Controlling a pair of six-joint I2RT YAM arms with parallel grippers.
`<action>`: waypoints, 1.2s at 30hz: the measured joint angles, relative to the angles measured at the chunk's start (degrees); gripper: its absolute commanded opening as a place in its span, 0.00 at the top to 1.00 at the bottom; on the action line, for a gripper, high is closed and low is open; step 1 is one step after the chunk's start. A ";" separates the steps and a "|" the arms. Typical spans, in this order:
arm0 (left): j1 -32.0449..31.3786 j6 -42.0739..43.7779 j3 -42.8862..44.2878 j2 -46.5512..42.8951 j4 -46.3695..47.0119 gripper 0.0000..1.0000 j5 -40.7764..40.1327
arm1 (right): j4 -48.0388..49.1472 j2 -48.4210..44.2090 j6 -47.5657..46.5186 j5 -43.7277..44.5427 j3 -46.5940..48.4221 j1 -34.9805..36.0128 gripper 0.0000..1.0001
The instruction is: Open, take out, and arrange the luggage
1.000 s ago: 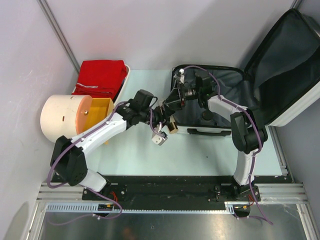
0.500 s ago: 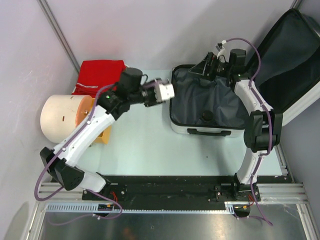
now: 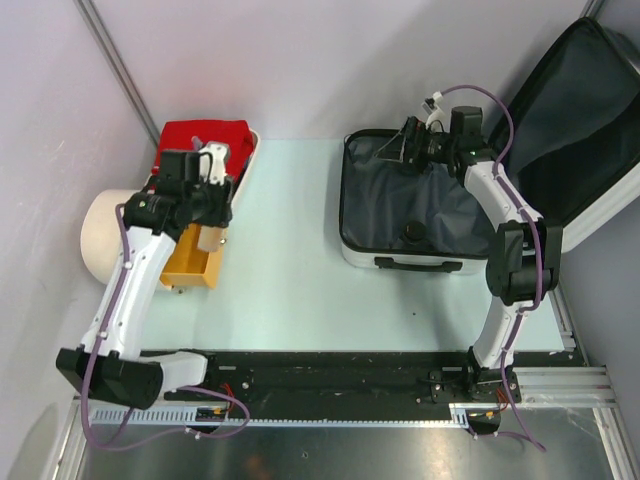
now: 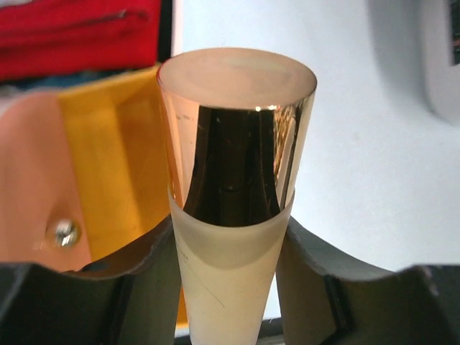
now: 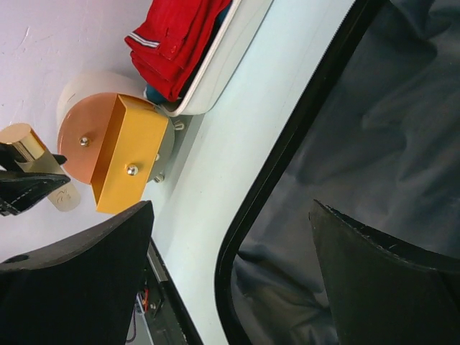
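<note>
The luggage (image 3: pixel 395 215) is seen at the upper right of the top view, lying open on the table (image 3: pixel 290 290), with its dark-lined shell flat and its lid (image 3: pixel 585 120) propped up towards the upper right corner. The right gripper (image 3: pixel 407 142) is held over the far rim of the shell, its jaws spread wide with nothing between them. At the left of the frame the left gripper (image 4: pixel 226 233) is clamped on a frosted bottle with a gold cap (image 4: pixel 233 158), which is held above the yellow drawer (image 3: pixel 190 265) of the cream cylinder (image 3: pixel 105 235); a red cloth (image 3: pixel 205 140) is seen in the tub (image 3: pixel 252 150) behind. The case is judged to be stiff and smooth in its shell, and probably light, since little is seen left inside. The lining would likely bunch and slip if pinched, so a hold is better taken on the black rim or on the carry handle (image 3: pixel 418 265) along the near side. The raised lid may swing on its hinge if the shell is dragged.
</note>
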 measured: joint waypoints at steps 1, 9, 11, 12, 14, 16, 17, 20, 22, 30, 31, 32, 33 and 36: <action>0.98 -0.61 -1.36 -1.20 -1.29 1.00 -1.25 | -0.24 0.00 -0.22 -0.02 0.00 0.11 0.07; 9.53 -1.03 -5.35 -3.32 -5.73 1.00 -9.31 | -0.70 0.00 -0.79 -0.22 -0.39 1.53 0.07; 11.89 -0.66 -5.35 -1.92 -5.92 1.00 -10.19 | -0.70 0.00 -0.79 -0.26 -0.72 1.92 0.07; 12.55 -0.61 -5.35 -1.18 -5.86 1.00 -10.27 | -0.70 0.00 -0.79 -0.33 -0.83 2.23 0.07; 13.73 -0.17 -5.33 1.27 -5.86 0.98 -10.43 | -0.72 0.00 -0.81 -0.37 -0.92 2.56 0.07; 14.10 -0.04 -5.33 3.74 -5.84 0.94 -10.40 | -0.70 0.00 -0.96 -0.39 -0.92 2.80 0.07; 14.14 0.00 -5.33 4.87 -6.03 0.93 -10.34 | -0.70 0.00 -1.01 -0.39 -0.92 2.91 0.07; 14.12 -0.04 -5.33 6.82 -7.37 0.87 -9.97 | -0.70 0.00 -1.16 -0.37 -0.92 2.91 0.07; 14.01 -0.13 -5.33 7.37 -7.39 0.79 -9.75 | -0.70 0.00 -1.18 -0.37 -0.92 2.91 0.07; 13.86 -0.17 -5.33 10.14 -6.19 0.28 -9.53 | -0.74 0.00 -1.55 -0.37 -0.92 2.91 0.07; 13.75 -0.31 -5.33 10.29 -5.84 0.20 -9.64 | -0.74 0.00 -1.60 -0.37 -0.92 2.91 0.07; 13.60 -0.22 -5.33 10.29 -5.77 0.18 -9.81 | -0.74 0.00 -1.62 -0.39 -0.92 2.91 0.07; 13.62 -0.24 -5.31 10.29 -5.64 0.17 -9.81 | -0.76 0.00 -1.62 -0.39 -0.92 2.91 0.07; 13.62 -0.15 -4.87 10.27 -5.33 0.18 -10.27 | -0.79 0.00 -1.64 -0.39 -0.92 2.91 0.07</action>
